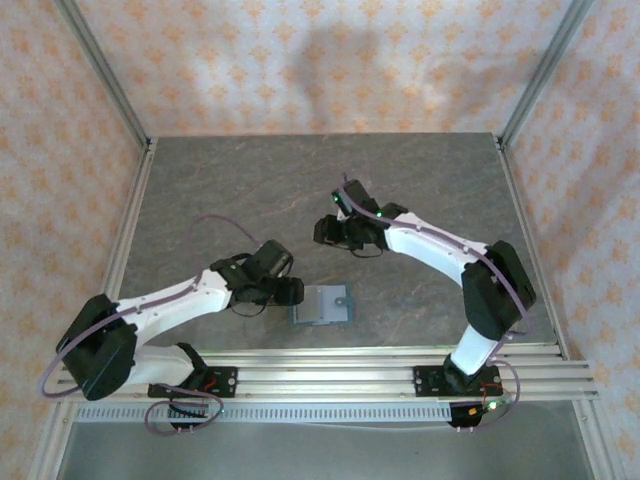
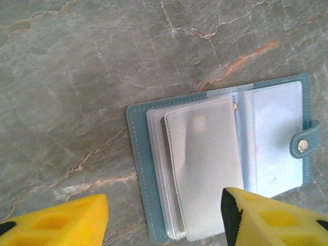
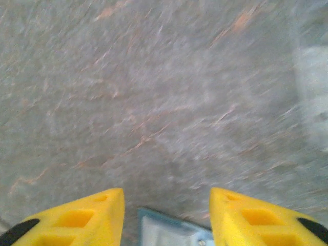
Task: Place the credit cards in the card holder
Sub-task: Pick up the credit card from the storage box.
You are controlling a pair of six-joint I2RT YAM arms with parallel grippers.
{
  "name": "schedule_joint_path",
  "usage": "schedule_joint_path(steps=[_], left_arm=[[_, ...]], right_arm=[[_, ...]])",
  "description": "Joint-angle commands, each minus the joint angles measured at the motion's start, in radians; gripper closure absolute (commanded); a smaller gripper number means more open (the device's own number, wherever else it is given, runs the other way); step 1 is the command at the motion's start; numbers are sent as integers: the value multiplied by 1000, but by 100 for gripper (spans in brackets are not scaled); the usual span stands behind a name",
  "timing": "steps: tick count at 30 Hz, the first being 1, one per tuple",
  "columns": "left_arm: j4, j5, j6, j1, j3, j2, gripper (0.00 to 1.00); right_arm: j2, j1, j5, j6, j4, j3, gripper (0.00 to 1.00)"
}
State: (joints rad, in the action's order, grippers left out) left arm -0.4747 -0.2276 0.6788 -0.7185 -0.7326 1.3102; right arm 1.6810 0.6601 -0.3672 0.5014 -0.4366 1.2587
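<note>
The card holder (image 1: 321,305) lies open on the grey table, a teal wallet with frosted clear sleeves and a snap tab (image 2: 303,144). In the left wrist view the card holder (image 2: 205,164) spreads out below my left gripper (image 2: 165,215), which is open. Its left finger (image 2: 61,223) hangs over bare table and its right finger (image 2: 271,220) over the sleeves. My left gripper (image 1: 290,292) sits at the holder's left edge. My right gripper (image 1: 328,232) is open, farther back, with a corner of the holder (image 3: 169,230) low between its fingers. The credit cards are out of view.
The grey marbled table (image 1: 250,190) is ringed by a metal frame and patterned walls. A rail (image 1: 350,365) runs along the near edge by the arm bases. The right wrist view is blurred by motion.
</note>
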Motion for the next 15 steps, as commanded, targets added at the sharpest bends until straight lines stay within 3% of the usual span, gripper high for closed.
schedule_joint_path(steps=[1,9,13,15], left_arm=[[4,37,-32,-9,-34,67,39],[81,16,-25,-20,-8,151,43],[99,19,-13,-24,20,146,46],[106,23,-7,-25,31,143,48]], right_arm=[[-18,-41,141,-98,-164,103,59],[135,-94,362,-246,-367,407,60],[253,-102,387,-309,-407,543,62],[320,-101,396,-328,-435,615,68]])
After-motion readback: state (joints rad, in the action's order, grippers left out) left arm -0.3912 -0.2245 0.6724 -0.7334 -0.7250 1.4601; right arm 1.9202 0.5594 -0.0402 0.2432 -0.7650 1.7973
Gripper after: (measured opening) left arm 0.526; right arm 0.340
